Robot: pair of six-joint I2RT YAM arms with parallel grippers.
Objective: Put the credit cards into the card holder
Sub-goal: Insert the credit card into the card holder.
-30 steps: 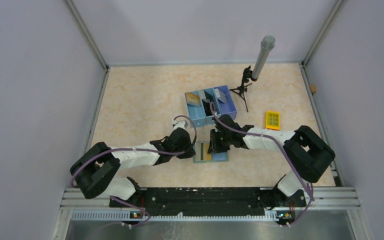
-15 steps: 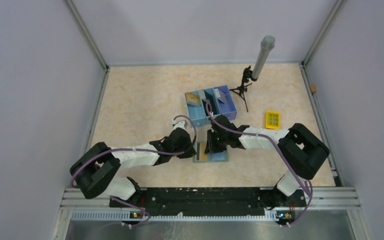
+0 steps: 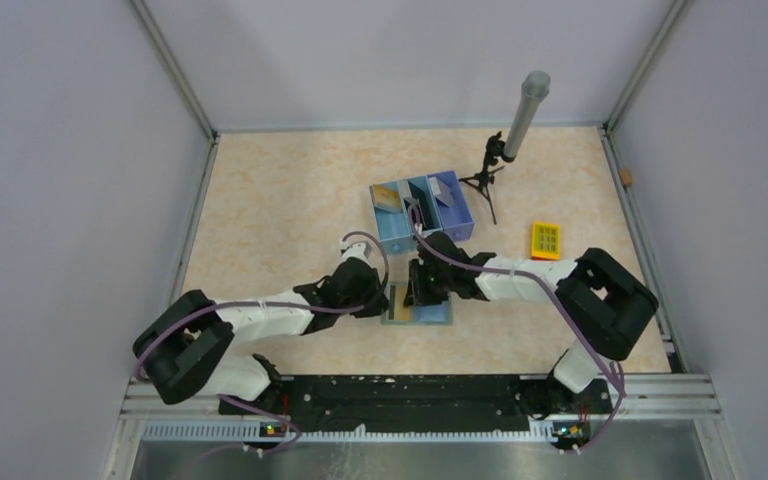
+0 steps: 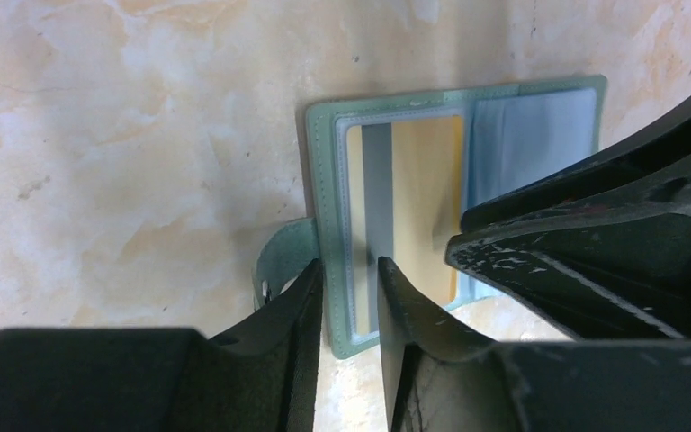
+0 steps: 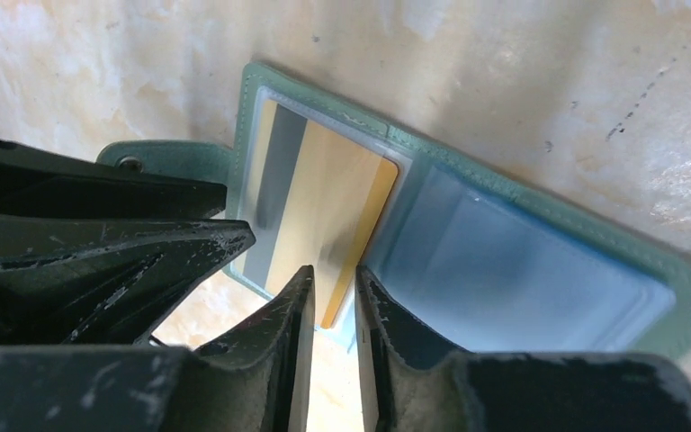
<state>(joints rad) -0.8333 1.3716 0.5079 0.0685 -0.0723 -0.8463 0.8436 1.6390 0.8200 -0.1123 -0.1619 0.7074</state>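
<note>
Seating gold card (image 4: 423, 198) in card holder (image 4: 540, 126), lying open flat just in front of tray (image 3: 392, 238). Since a second ago: right gripper (image 5: 333, 297) shifted sideways along tray front; card apparently deeper in clear pocket. Narrow gap at card end; grip cannot be told. Left gripper (image 4: 349, 297) astride holder edge; opening, releasing it. Insertion judged nearly complete.

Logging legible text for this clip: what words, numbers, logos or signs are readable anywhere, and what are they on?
No text can be read in any view.
Gold card in the card holder: only a grey stripe shows, no print visible.
Cards in the blue tray: too small to read.
Yellow grid item: too small to tell whether it carries any marking.
</note>
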